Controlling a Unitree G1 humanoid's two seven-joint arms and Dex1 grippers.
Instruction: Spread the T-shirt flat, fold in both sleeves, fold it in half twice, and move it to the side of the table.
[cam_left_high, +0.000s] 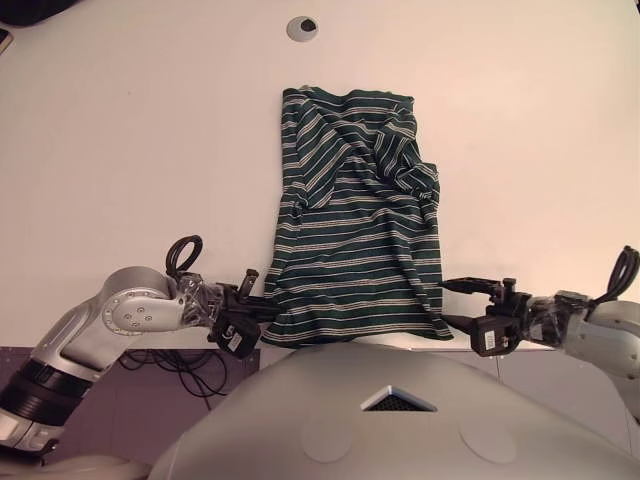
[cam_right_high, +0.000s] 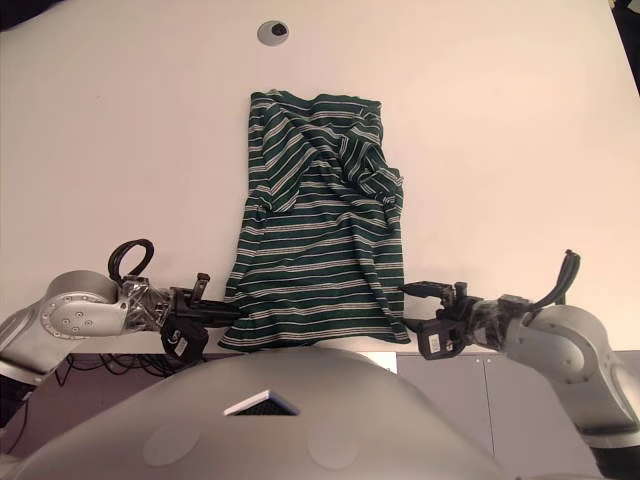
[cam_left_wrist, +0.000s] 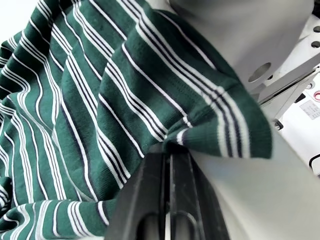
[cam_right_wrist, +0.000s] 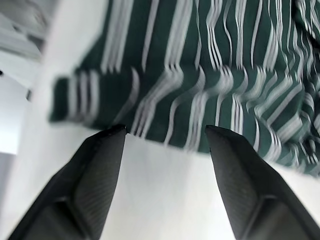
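Closest thing is the near hem of the T-shirt (cam_left_high: 350, 250), sitting right at the near edge of the table (cam_left_high: 120, 150), w/ both pincers parked at its two near corners. Left gripper (cam_left_wrist: 170, 155) is clamped tight on the near-left corner, you can see the striped hem pinched and puckered betw its fingers in the wrist cam. Right gripper (cam_right_wrist: 165, 131) is spread wide open just beside the near-right corner, tips pointing at the hem but not on the cloth afaict. Shirt itself lies lengthwise around the middle of the table, running from the near edge toward the far side, w/ a round hole (cam_left_high: 302, 28) in the tabletop well beyond its far end. Progress-wise, imo: it's laid out as a narrow rectangle w/ no sleeves sticking out, so spread + sleeve folds look done, tho the far-right part is pretty bunched and wrinkly, not a clean fold. Not folded in half yet, full length showing. So what's left is prob both half folds, then shoving it to the side of the table. My guess is the right one needs to close on its corner first, then both carry the hem to the far end.
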